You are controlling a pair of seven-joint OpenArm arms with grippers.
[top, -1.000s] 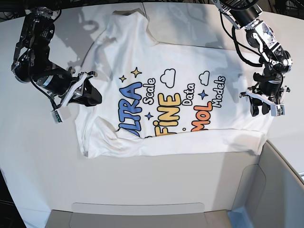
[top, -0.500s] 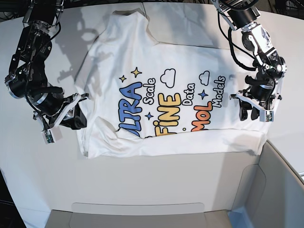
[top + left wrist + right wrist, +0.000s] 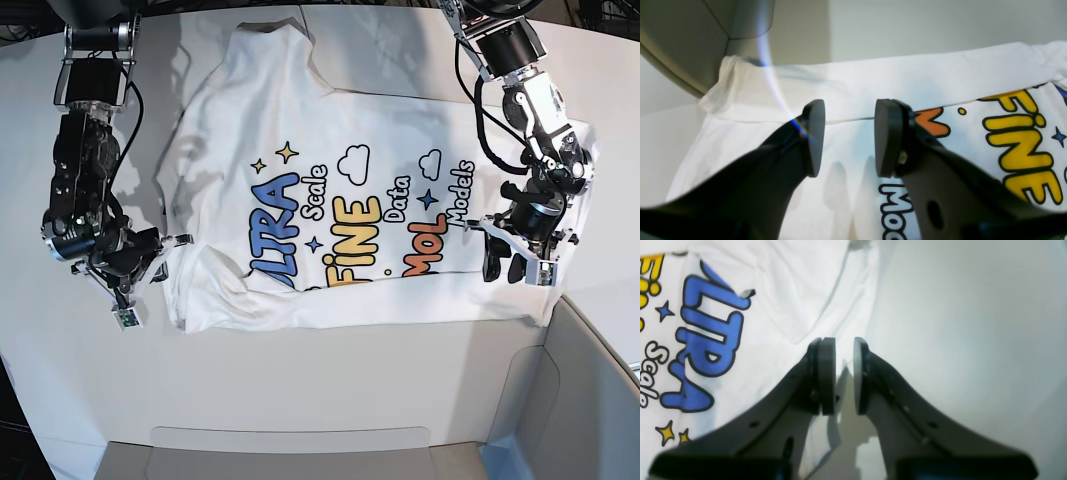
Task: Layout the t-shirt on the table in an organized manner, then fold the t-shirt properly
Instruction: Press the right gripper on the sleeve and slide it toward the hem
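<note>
The white t-shirt lies spread print-up on the white table, with a band of cloth folded over along its near edge. My left gripper hangs open over the shirt's right part, near the orange letters. In the left wrist view its fingers stand well apart above the t-shirt, nothing between them. My right gripper sits at the shirt's left edge. In the right wrist view the right gripper shows a narrow empty gap over the edge of the t-shirt, beside the bare table.
A grey-white plastic bin runs along the near edge and up the right side, close to the shirt's near right corner. Its rounded corner shows just beyond the left gripper. Bare tabletop lies left of the shirt.
The right arm swung toward the near side along the shirt's left edge. The left gripper moved inward and nearer over the shirt's right part. The shirt itself has not shifted.
</note>
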